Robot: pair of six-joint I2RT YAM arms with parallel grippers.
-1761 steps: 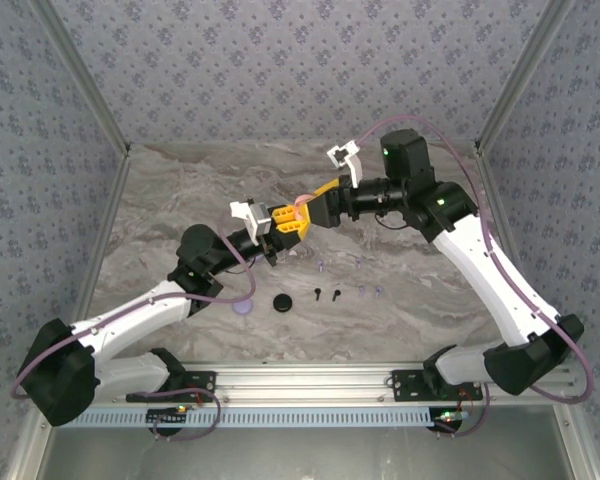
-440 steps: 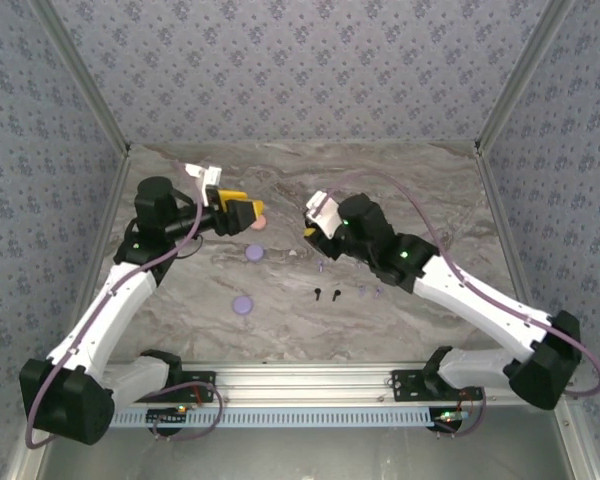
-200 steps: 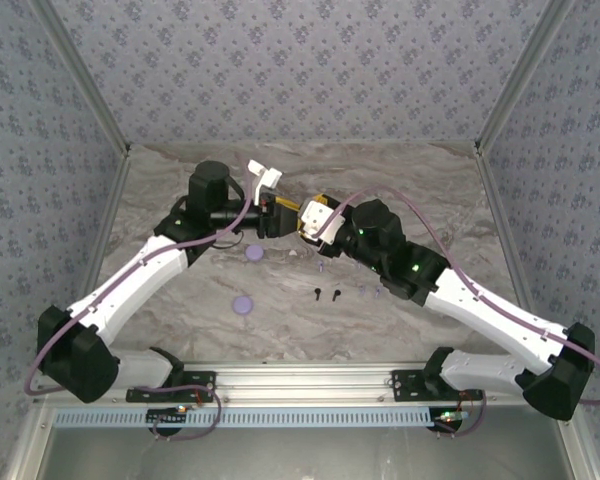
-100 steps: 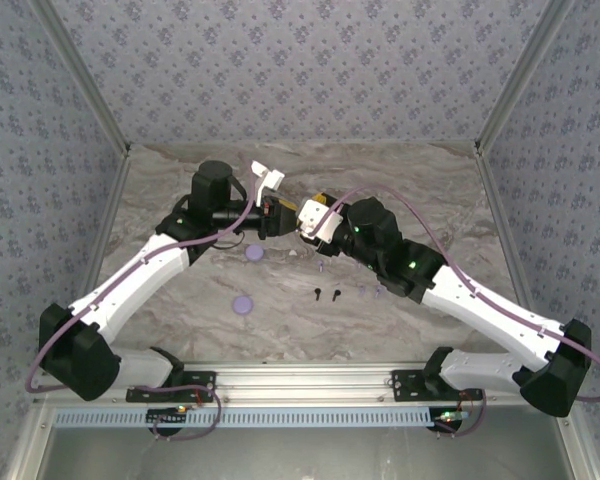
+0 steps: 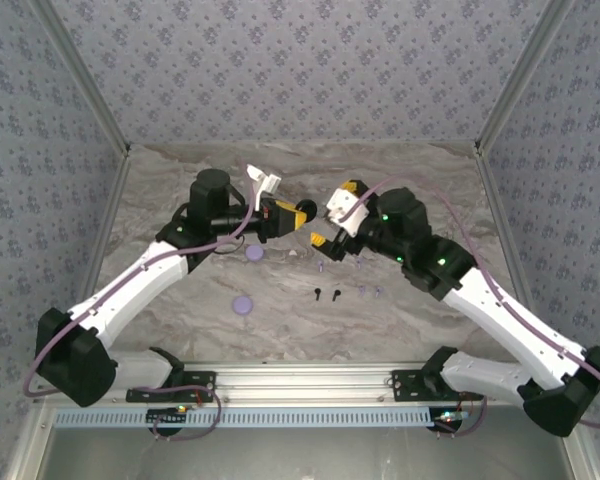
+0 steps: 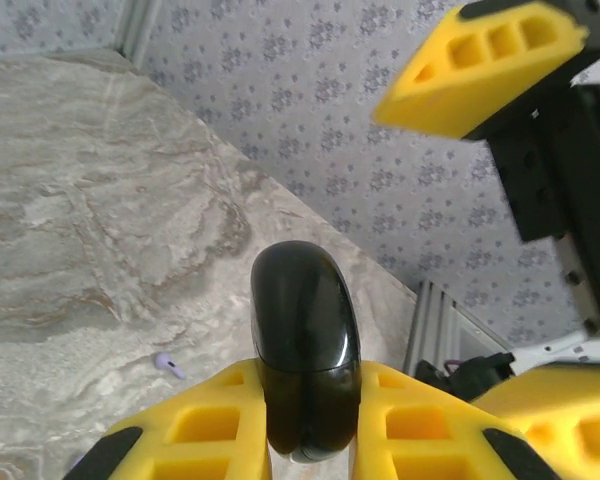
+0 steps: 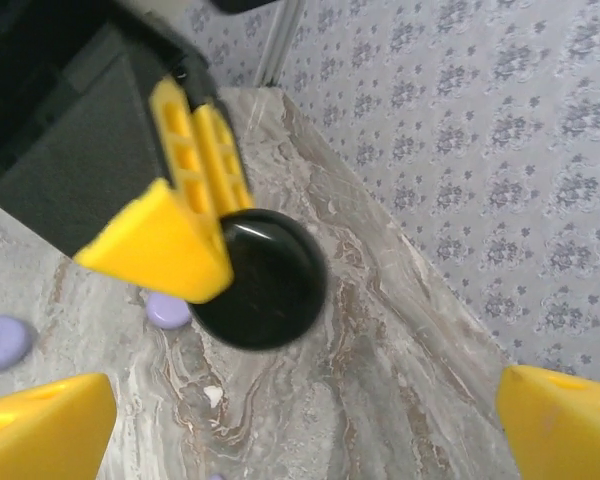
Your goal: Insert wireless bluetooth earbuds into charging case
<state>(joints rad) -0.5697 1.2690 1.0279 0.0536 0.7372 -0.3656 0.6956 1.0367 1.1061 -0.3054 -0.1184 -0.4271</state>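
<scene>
Two grippers meet above mid-table. Left gripper (image 5: 296, 213) pinches the black case (image 5: 304, 210) by its faces, jaws pressed hard against it, disc on edge and lifted clear of the marble. It is probably held out this way so the other arm can get at the lid.

Right gripper (image 5: 333, 215) faces it with jaws spread wide, the case just ahead of the gap, nothing held.

Earbuds lie loose on the table (image 5: 180, 190), nearer the bases: black earbuds (image 5: 326, 294), with lavender earbuds (image 5: 368, 291) beside them. One lavender case (image 5: 252, 253) sits below the left gripper.

Open marble runs toward the back wall and both far corners. The tight spot is between the two wrists; a straight lift looks like the safest way out.
</scene>
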